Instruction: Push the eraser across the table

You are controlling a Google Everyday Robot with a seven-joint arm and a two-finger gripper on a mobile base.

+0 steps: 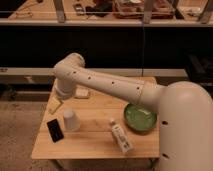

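Observation:
The eraser (55,130) is a flat black block lying near the front left corner of the light wood table (95,145). A white cup (71,120) stands upside down just to its right. My gripper (61,98) hangs from the white arm (105,84) over the table's left rear part, behind the eraser and cup and apart from both. The wrist covers most of it.
A green bowl (140,118) sits at the right, partly behind my arm's base. A white labelled bottle (121,138) lies on its side at the front. A small pale oblong object (82,93) and a yellowish item (54,106) lie at the rear left. A dark shelf stands behind the table.

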